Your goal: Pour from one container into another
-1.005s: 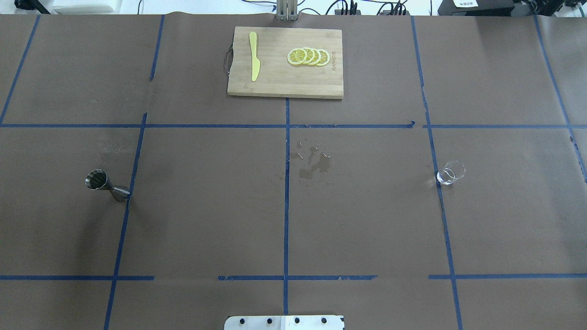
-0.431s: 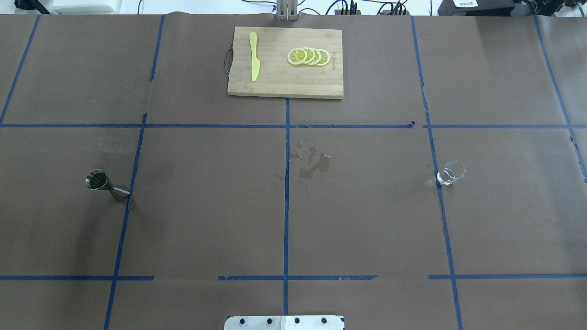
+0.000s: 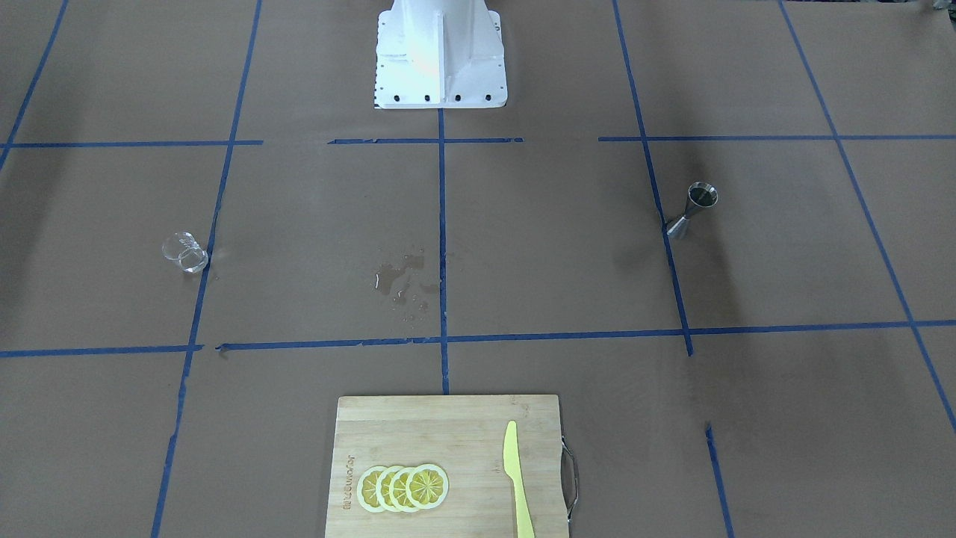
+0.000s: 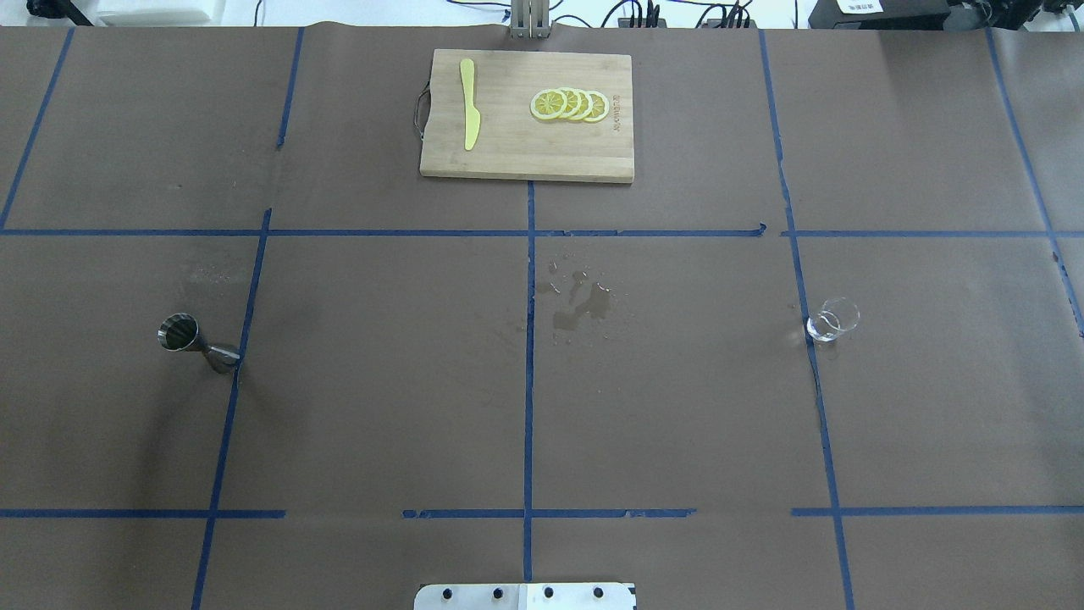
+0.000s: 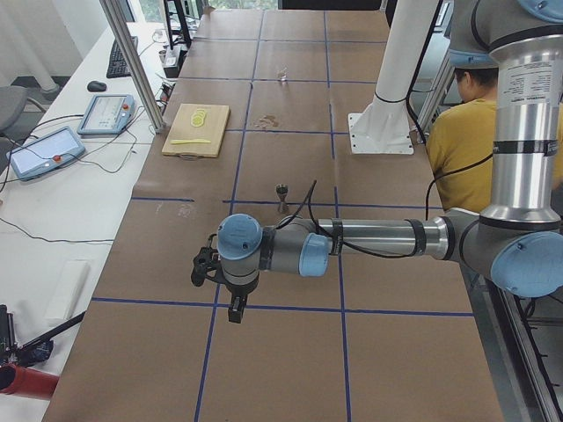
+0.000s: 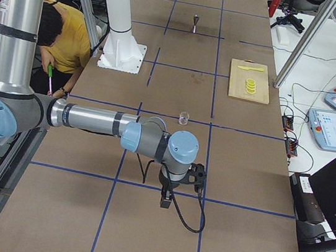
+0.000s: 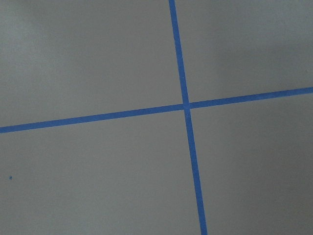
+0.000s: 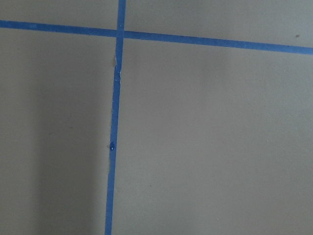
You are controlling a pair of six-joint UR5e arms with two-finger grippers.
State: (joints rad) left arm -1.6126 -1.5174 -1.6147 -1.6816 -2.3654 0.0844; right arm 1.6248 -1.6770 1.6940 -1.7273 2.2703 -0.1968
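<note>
The clear glass cup (image 4: 832,320) stands upright on the right side of the table, also seen in the front view (image 3: 184,251) and the right-side view (image 6: 184,117). The steel jigger (image 4: 196,342) stands upright on the left side (image 3: 693,210), on a blue tape line (image 5: 281,196). Neither arm is in the overhead or front view. My left gripper (image 5: 235,314) hangs over the table end well short of the jigger. My right gripper (image 6: 165,201) hangs over the other end, short of the cup. I cannot tell whether either is open or shut. Both wrist views show only table and tape.
A wooden cutting board (image 4: 525,157) at the far centre carries lemon slices (image 4: 569,104) and a yellow knife (image 4: 468,102). A small wet spill (image 4: 583,305) lies mid-table. The white robot base (image 3: 441,52) is at the near edge. A person in yellow (image 5: 466,132) sits behind it.
</note>
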